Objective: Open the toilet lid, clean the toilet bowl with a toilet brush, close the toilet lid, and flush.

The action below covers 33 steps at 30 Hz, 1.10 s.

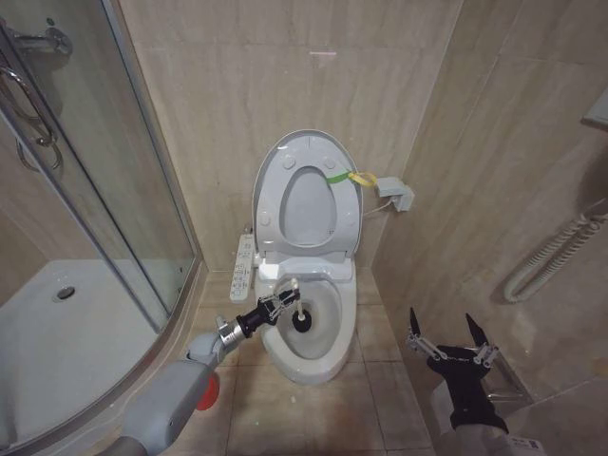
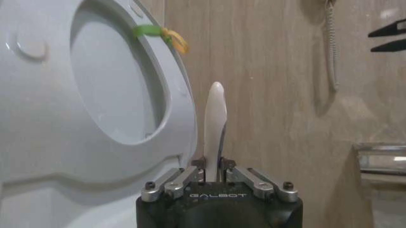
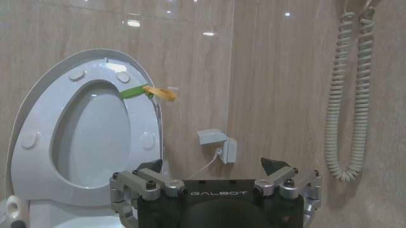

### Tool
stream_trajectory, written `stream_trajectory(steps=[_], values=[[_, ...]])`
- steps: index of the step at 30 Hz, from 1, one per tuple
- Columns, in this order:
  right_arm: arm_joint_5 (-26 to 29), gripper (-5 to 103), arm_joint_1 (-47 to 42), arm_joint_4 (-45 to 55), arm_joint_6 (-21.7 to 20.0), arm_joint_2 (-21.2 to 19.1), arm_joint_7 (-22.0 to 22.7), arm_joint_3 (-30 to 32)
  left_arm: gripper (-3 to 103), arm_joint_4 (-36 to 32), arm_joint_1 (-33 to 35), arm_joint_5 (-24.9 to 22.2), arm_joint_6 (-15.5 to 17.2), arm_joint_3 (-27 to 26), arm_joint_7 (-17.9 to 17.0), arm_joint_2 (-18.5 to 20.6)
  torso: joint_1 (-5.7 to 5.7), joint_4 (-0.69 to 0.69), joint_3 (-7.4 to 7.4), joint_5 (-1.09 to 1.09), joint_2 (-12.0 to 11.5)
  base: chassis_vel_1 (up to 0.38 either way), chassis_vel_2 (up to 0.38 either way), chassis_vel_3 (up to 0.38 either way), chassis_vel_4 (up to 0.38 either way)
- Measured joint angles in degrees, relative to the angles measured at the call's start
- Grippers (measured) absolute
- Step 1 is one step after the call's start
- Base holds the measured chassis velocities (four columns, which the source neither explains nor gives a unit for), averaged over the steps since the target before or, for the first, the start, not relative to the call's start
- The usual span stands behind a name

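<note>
The left hand (image 1: pixel 282 302) is clamped on the toilet brush (image 1: pixel 300 313), its dark head just below in the toilet bowl (image 1: pixel 328 342). Behind it, the toilet lid (image 1: pixel 275 171) stands open. Scrubbing underway; closing, flushing remain. The right hand (image 1: pixel 445 332) waits wide, well apart.

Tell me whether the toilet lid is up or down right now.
Up. The lid stands raised against the wall with the seat lifted too, leaving the bowl open, where the left gripper holds the brush.
</note>
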Motion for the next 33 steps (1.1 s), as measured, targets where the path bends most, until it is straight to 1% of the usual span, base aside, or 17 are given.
stream_trajectory(steps=[1, 4, 9, 18, 21, 23, 27, 28, 31, 32, 33], values=[[0.0, 100, 0.0, 0.0, 0.0, 0.0, 0.0, 0.0, 15, 0.0, 0.0, 0.0, 0.0, 0.0, 0.0, 0.0, 0.0, 0.0, 0.0, 0.0, 0.0, 0.0, 0.0, 0.0, 0.0], [0.0, 100, 0.0, 0.0, 0.0, 0.0, 0.0, 0.0, 15, -3.2, 0.7, -0.7, 0.3, 0.0, -1.8, 1.1, 0.0, -0.01, 0.0, 0.0, 0.0, 0.0, 0.0, 0.0, 0.0], [0.0, 100, 0.0, 0.0, 0.0, 0.0, 0.0, 0.0, 15, -6.7, 1.9, -1.4, 0.5, 0.0, -3.1, 2.9, 0.0, 0.0, 0.0, 0.0, 0.0, 0.0, 0.0, 0.0, 0.0], [0.0, 100, 0.0, 0.0, 0.0, 0.0, 0.0, 0.0, 15, -10.6, 3.8, -2.8, 0.6, -0.7, -5.6, 5.4, 0.0, -0.01, 0.0, 0.0, 0.0, 0.0, 0.0, 0.0, 0.0], [0.0, 100, 0.0, 0.0, 0.0, 0.0, 0.0, 0.0, 15, -12.9, 4.4, -4.5, 1.2, -1.0, -7.1, 6.8, 0.0, 0.0, 0.0, 0.0, 0.0, 0.0, 0.0, 0.0, 0.0], [0.0, 100, 0.0, 0.0, 0.0, 0.0, 0.0, 0.0, 15, -13.4, 4.5, -4.7, 1.4, -1.0, -7.5, 7.1, 0.0, 0.0, 0.0, 0.0, 0.0, 0.0, 0.0, 0.0, 0.0], [0.0, 100, 0.0, 0.0, 0.0, 0.0, 0.0, 0.0, 15, -16.8, 5.2, -6.0, 2.3, -1.3, -9.8, 8.9, 0.0, -0.01, 0.0, 0.0, 0.0, 0.0, 0.0, 0.0, 0.0], [0.0, 100, 0.0, 0.0, 0.0, 0.0, 0.0, 0.0, 15, -16.8, 5.2, -6.0, 2.3, -1.3, -9.8, 8.9, 0.0, -0.01, 0.0, 0.0, 0.0, 0.0, 0.0, 0.0, 0.0], [0.0, 100, 0.0, 0.0, 0.0, 0.0, 0.0, 0.0, 15, -20.8, 6.2, -7.5, 3.9, -1.6, -12.6, 10.9, 0.0, 0.0, 0.0, 0.0, 0.0, 0.0, 0.0, 0.0, 0.0], [0.0, 100, 0.0, 0.0, 0.0, 0.0, 0.0, 0.0, 15, -20.8, 6.2, -7.5, 3.9, -1.6, -12.6, 10.9, 0.0, 0.0, 0.0, 0.0, 0.0, 0.0, 0.0, 0.0, 0.0], [0.0, 100, 0.0, 0.0, 0.0, 0.0, 0.0, 0.0, 15, -22.4, 6.7, -8.0, 4.4, -1.7, -13.6, 11.6, 0.0, -0.01, 0.0, 0.0, 0.0, 0.0, 0.0, 0.0, 0.0]])
